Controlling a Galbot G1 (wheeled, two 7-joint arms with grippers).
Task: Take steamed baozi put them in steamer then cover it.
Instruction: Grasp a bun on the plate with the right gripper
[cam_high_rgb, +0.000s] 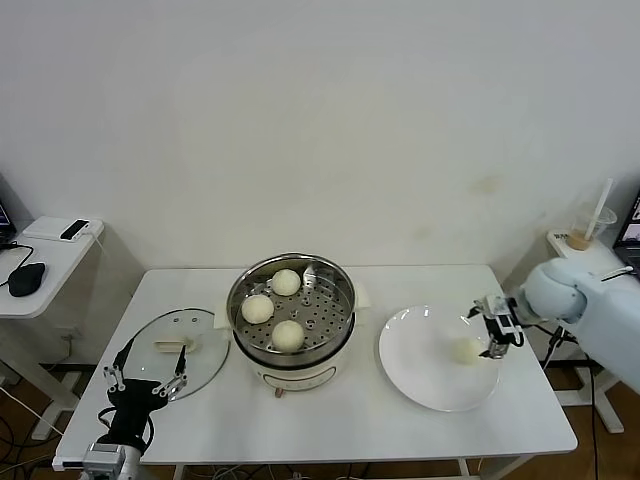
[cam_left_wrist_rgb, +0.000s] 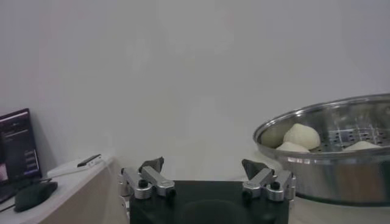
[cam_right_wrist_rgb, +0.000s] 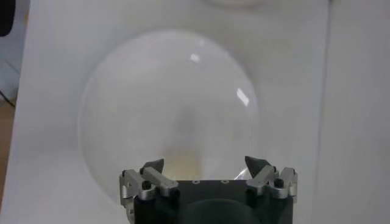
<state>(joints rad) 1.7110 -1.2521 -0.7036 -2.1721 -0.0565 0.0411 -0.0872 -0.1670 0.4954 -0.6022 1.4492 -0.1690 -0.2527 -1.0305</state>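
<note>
The steel steamer (cam_high_rgb: 325, 300) stands mid-table on its white base and holds three baozi (cam_high_rgb: 286, 282) (cam_high_rgb: 258, 308) (cam_high_rgb: 288, 334). One more baozi (cam_high_rgb: 466, 350) lies on the white plate (cam_high_rgb: 420, 350). My right gripper (cam_high_rgb: 497, 335) is open just to the right of that bun, not closed on it. In the right wrist view its gripper (cam_right_wrist_rgb: 204, 163) stands wide, with the bun (cam_right_wrist_rgb: 183, 165) showing low between the fingers. The glass cover (cam_high_rgb: 205, 365) lies flat left of the steamer. My left gripper (cam_high_rgb: 147, 378) is open and empty at the cover's near edge. The left wrist view shows the steamer (cam_left_wrist_rgb: 341, 176) holding buns (cam_left_wrist_rgb: 303, 135).
A low side table at far left holds a black mouse (cam_high_rgb: 27, 278) and a white box (cam_high_rgb: 62, 229). A cup with a straw (cam_high_rgb: 590, 228) stands on a stand at far right. The table's front edge runs just below the left gripper.
</note>
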